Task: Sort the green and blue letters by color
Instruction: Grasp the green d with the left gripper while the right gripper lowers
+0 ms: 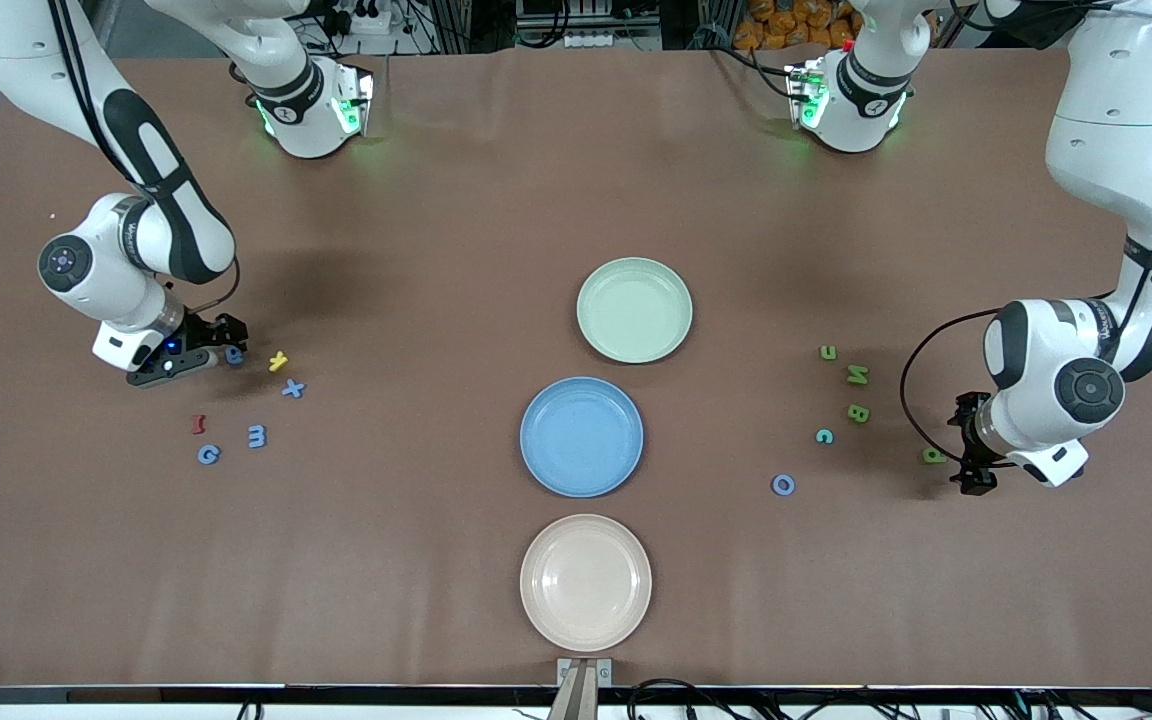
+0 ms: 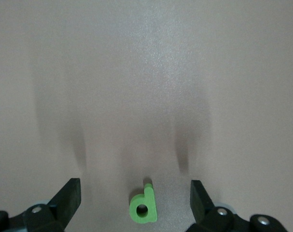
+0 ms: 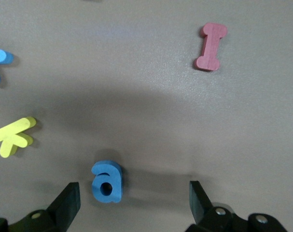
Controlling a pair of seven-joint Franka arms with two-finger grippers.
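Looking down my right gripper (image 3: 132,205), I see its fingers spread wide with the blue letter "a" (image 3: 107,181) lying flat between them, nearer one finger, its length running at right angles to the line from finger to finger. My left gripper (image 2: 135,203) is equally parted around a green letter (image 2: 143,207) on bare counter (image 1: 416,250). A yellow letter (image 3: 13,137) sits close by the blue one, a red letter (image 3: 211,46) farther off. Blue plate (image 1: 581,436) and green plate (image 1: 634,309) wait mid-counter, well apart from both.
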